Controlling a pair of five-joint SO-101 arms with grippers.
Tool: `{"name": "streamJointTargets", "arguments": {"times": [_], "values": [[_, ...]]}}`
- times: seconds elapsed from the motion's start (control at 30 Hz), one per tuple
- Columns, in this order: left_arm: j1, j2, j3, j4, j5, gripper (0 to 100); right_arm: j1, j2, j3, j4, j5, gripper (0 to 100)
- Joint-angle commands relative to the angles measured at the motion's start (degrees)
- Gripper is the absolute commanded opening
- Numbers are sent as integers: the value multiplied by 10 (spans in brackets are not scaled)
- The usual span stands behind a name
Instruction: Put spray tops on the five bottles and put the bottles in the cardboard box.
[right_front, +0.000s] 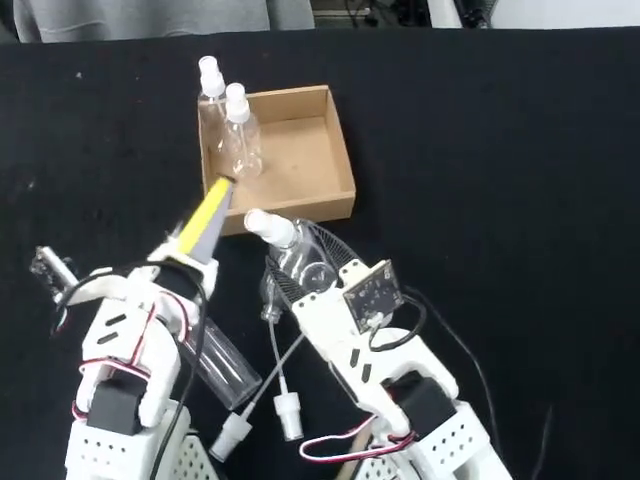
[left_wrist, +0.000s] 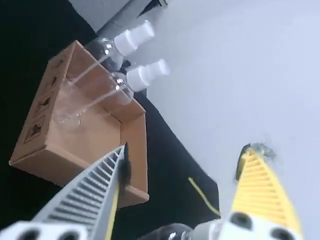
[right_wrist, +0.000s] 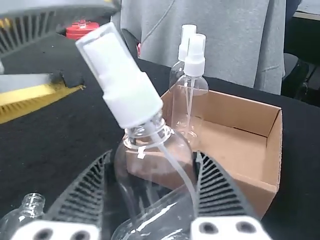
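The cardboard box (right_front: 338, 150) lies open at the table's middle back. Two clear bottles with white spray tops (right_front: 213, 85) (right_front: 240, 130) stand in its left corner, also seen in the left wrist view (left_wrist: 117, 47) (left_wrist: 137, 80). My right gripper (right_front: 300, 250) (right_wrist: 154, 156) is shut on a third bottle (right_wrist: 150, 172), tilted, its spray top (right_wrist: 120, 80) seated on the neck, just short of the box's front wall. My left gripper (right_front: 215, 205) (left_wrist: 185, 149) stands open beside it, pointing at the box's front left corner, holding nothing.
An uncapped bottle (right_front: 220, 365) lies between the arms near their bases. Another bottle neck (right_wrist: 27, 206) shows low beside the right gripper. Two loose spray tops with tubes (right_front: 235, 432) (right_front: 290, 415) lie at the front edge. Bare black table lies right of the box.
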Motion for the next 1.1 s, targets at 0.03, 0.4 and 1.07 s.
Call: {"name": "streamJointTargets", "arguments": {"times": [0.03, 0.4, 1.07], "values": [[-17, -4, -38, -8, 18, 332, -11, -58, -2, -36, -4, 79], [-11, -4, -20, -9, -24, 332, -11, -58, -2, -80, -44, 79], [94, -4, 7, -4, -141, 332, -55, -57, -2, -8, 16, 75]]}}
